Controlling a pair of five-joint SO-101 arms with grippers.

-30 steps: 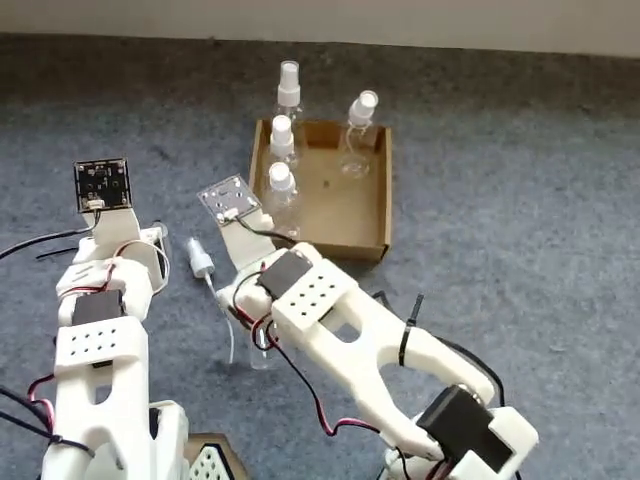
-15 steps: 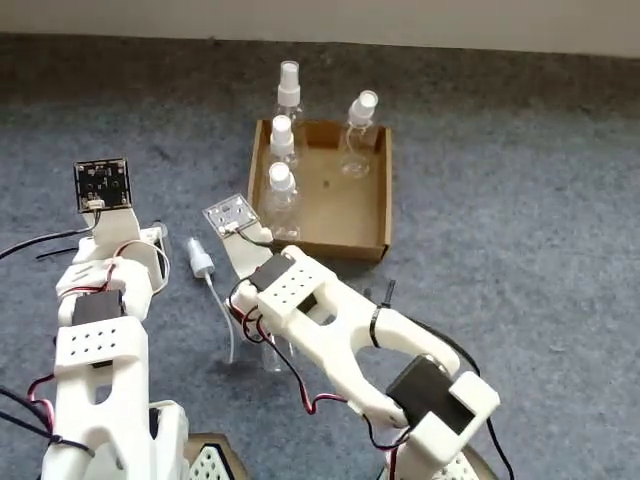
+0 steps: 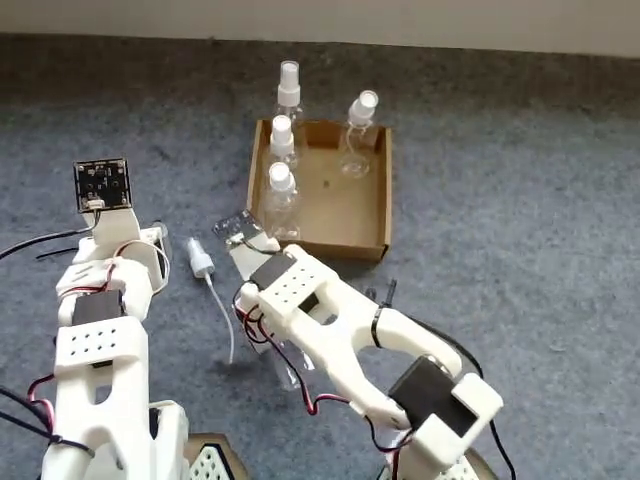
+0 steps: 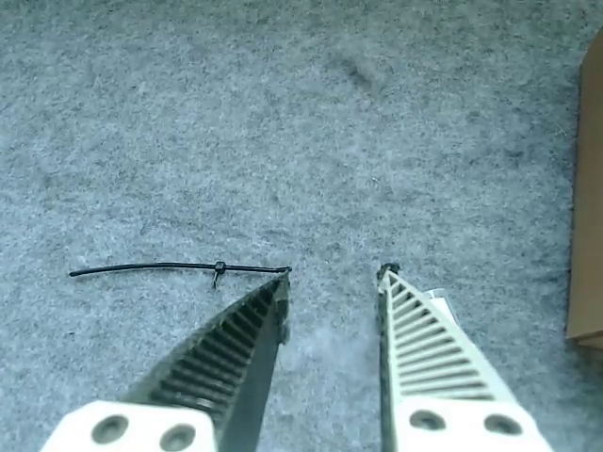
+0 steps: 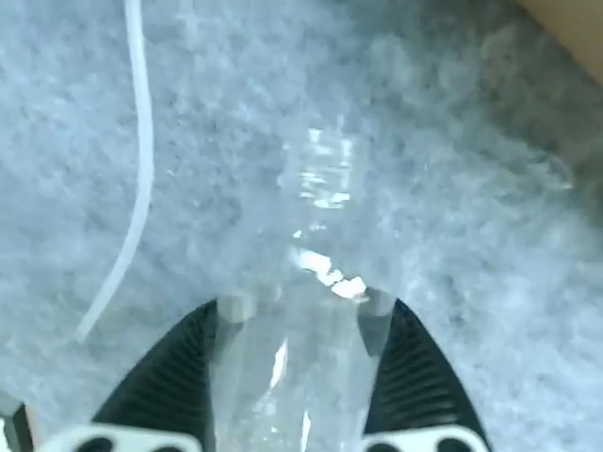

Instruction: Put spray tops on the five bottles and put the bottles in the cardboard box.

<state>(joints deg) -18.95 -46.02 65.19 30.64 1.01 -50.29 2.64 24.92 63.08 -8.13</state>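
A clear bottle (image 5: 320, 188) without a top lies between my right gripper's (image 5: 300, 303) black fingers, which press on its sides, neck pointing away from the wrist. From above, this bottle (image 3: 286, 368) shows on the carpet under the right arm (image 3: 300, 290). A white spray top (image 3: 200, 262) with a long tube (image 5: 141, 141) lies just beside it. My left gripper (image 4: 334, 273) is open over bare carpet near that spray top. Three capped bottles stand in the cardboard box (image 3: 370, 200), and another capped bottle (image 3: 288, 90) shows at its far edge.
A black zip tie (image 4: 179, 269) lies on the carpet to the left of the left gripper. The box's edge (image 4: 589, 188) is close on one side of it. Red and black cables hang along both arms. Grey carpet extends to the right of the box.
The right arm has swung and tipped its wrist down, and the clear bottle has shifted toward the near right. The left arm has stayed still.
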